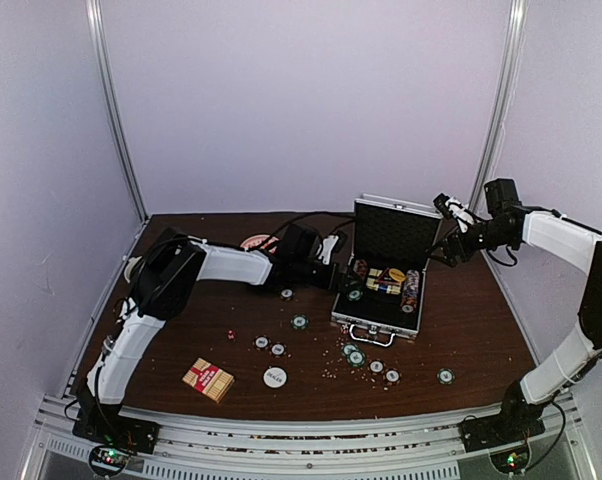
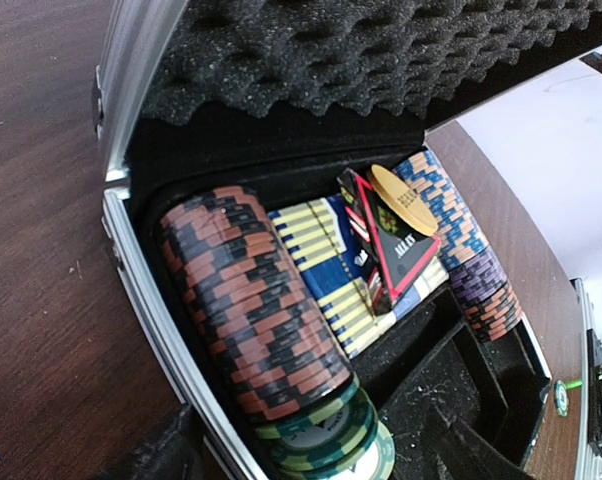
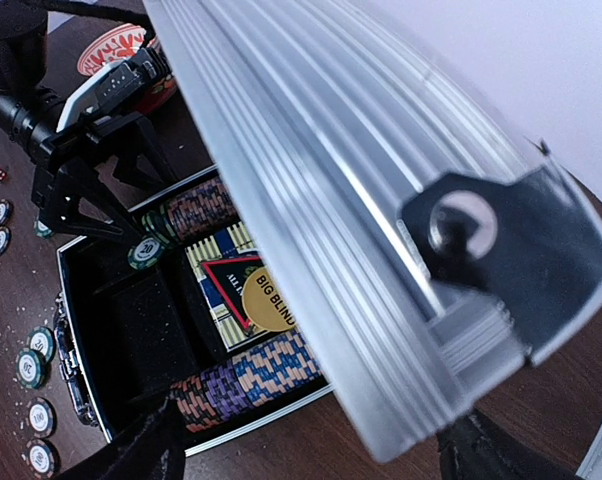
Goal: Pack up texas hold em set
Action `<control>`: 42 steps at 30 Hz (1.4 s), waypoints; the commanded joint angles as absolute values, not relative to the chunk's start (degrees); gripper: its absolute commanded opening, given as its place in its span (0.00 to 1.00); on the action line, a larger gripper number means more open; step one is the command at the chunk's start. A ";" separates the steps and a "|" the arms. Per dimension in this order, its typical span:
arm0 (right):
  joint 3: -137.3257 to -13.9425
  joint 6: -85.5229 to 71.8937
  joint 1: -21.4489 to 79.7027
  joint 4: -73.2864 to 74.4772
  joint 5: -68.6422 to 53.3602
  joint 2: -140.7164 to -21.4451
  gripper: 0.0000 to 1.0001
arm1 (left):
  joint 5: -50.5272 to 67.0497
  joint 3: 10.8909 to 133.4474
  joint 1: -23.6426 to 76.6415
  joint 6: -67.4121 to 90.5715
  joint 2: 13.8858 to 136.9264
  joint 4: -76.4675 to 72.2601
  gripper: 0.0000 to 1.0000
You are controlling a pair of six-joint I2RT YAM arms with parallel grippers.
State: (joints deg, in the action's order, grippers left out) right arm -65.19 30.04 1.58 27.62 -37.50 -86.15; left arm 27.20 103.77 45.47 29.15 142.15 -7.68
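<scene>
Seating round green-white poker chip [image 3: 144, 252] flush in silver aluminium briefcase [image 1: 381, 328] is advised; left gripper [image 2: 311, 460], right gripper [image 1: 447, 230] are spread wide

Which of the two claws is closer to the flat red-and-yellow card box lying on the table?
Left. The left gripper is over the left edge of the open silver aluminium case, beyond the red-and-yellow card box; the right gripper is by its lid, farther off.
</scene>
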 commanded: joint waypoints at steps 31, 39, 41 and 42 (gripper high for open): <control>-46.95 25.86 2.44 18.55 -36.26 -73.22 0.85 | -8.75 59.30 51.24 58.47 83.26 49.89 0.98; -47.30 27.33 3.28 19.20 -34.87 -73.41 0.85 | -2.15 47.26 51.24 74.73 75.53 47.32 0.98; -47.34 27.32 3.63 19.32 -34.93 -73.46 0.85 | -1.15 47.30 51.32 74.97 76.88 47.49 0.98; -47.39 27.26 3.75 19.33 -35.04 -73.48 0.85 | -0.69 47.13 51.32 75.54 77.43 48.15 0.98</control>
State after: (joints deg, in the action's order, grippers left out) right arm -47.62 26.81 2.85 19.97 -35.83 -74.04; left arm -3.70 47.70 51.27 68.62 75.99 48.40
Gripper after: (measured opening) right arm 0.852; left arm 0.978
